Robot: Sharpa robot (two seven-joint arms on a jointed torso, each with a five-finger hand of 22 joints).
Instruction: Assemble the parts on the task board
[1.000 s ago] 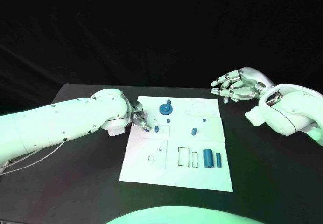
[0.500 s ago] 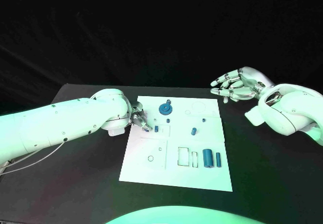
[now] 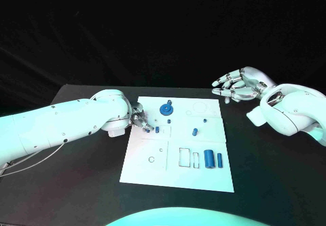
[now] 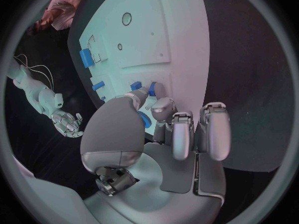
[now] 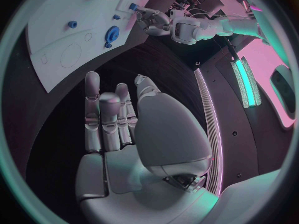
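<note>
- Currently the left robot hand [image 3: 139,119] sits at the left edge of the task board [image 3: 146,165], its fingers [image 4: 154,91] reaching onto the white plate.
- In the left wrist view the fingertips close around a small blue part [image 4: 151,88] on the board; whether it is truly gripped or merely touched, I cannot tell.
- Just beside those fingertips, a second small blue peg [image 3: 158,129] stands on the board.
- Beyond the left robot hand, farther from the robot, the blue gear [image 3: 166,109] lies on the board, with a small blue piece just past it.
- Between the two robot hands, near the board's middle, a short blue part [image 3: 195,132] rests on the plate.
- Closer to the robot than the left robot hand, two blue cylinders [image 3: 210,159] lie side by side next to outlined rectangular slots.
- The right robot hand [image 3: 235,85] hovers above the surface [image 3: 272,179] just off the far-right corner of the board, holding nothing; its fingers are apart and loosely curved.
- From the right wrist view, that hand's fingers [image 5: 102,119] extend over the dark surface, well apart from the board's edge.
</note>
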